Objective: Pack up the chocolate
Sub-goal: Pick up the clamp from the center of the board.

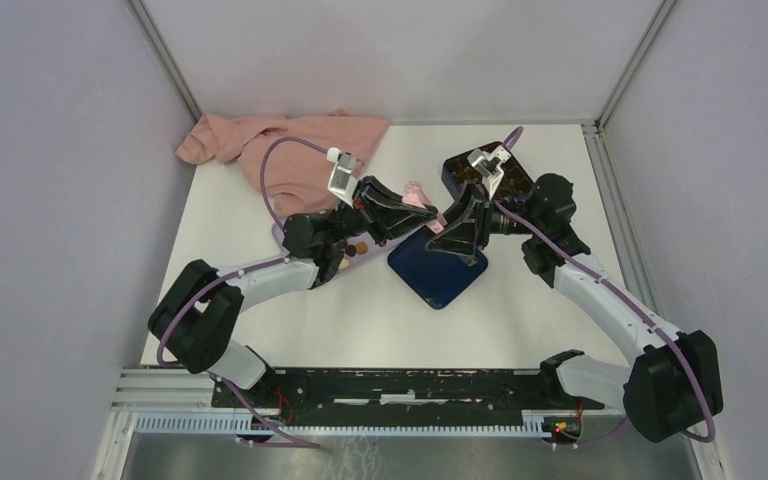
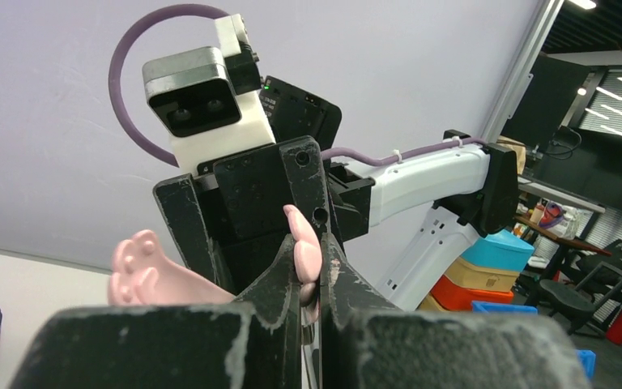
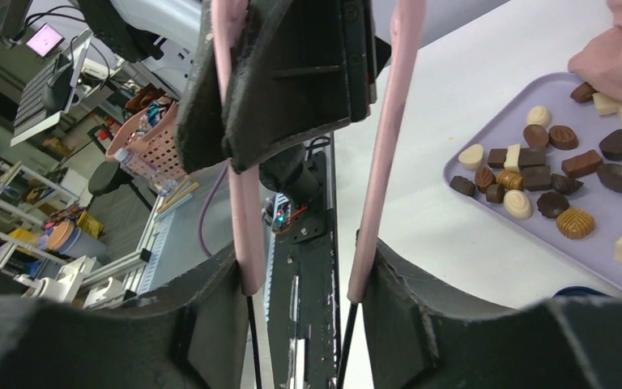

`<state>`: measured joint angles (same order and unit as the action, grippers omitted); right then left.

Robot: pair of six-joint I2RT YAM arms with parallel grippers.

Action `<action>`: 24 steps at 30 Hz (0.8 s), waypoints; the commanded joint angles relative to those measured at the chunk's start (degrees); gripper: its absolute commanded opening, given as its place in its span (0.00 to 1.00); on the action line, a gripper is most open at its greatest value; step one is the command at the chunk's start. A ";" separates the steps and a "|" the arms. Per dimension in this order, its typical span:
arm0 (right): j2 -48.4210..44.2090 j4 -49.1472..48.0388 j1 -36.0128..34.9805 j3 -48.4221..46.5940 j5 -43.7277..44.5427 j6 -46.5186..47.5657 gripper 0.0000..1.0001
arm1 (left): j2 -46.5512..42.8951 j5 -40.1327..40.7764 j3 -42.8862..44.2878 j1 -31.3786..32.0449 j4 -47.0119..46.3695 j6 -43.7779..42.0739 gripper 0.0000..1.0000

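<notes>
The chocolate [image 3: 534,174], several dark, brown and cream pieces, lies on a lilac tray [image 3: 607,212]. In the top view the tray [image 1: 360,262] is mostly under my left arm, with a few pieces [image 1: 356,247] showing. A pair of pink tongs [image 1: 417,192] with paw-shaped tips hangs between both grippers above the table. My right gripper [image 1: 446,226] holds the tongs, whose two arms [image 3: 385,162] lie against the inside of its spread fingers [image 3: 304,284]. My left gripper [image 1: 412,207] is shut on one tong tip [image 2: 306,253]; the other paw tip [image 2: 134,267] sticks out free.
A dark blue flat square [image 1: 438,270] lies under the grippers. A dark blue box with insert [image 1: 480,175] stands behind, partly under my right arm. A pink cloth [image 1: 290,150] is heaped at the back left. Walls close in on three sides.
</notes>
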<state>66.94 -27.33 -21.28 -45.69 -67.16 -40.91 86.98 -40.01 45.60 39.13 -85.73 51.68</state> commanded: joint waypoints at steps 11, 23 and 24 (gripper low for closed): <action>0.52 -6.20 0.10 -2.21 -1.39 -3.08 0.64 | 0.03 2.28 -0.66 0.12 -5.46 -1.88 0.03; 0.83 -10.92 0.12 -0.81 -1.04 -7.55 0.61 | -0.69 5.36 -2.48 0.11 -6.68 -2.91 0.02; 0.79 -10.99 0.17 -0.88 -1.10 -7.69 0.60 | -0.67 5.32 -2.45 0.07 -6.75 -2.90 0.02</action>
<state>68.36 -31.20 -21.10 -45.71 -67.46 -46.30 86.96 -35.83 43.66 39.31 -87.11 51.48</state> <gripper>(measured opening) 0.609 0.078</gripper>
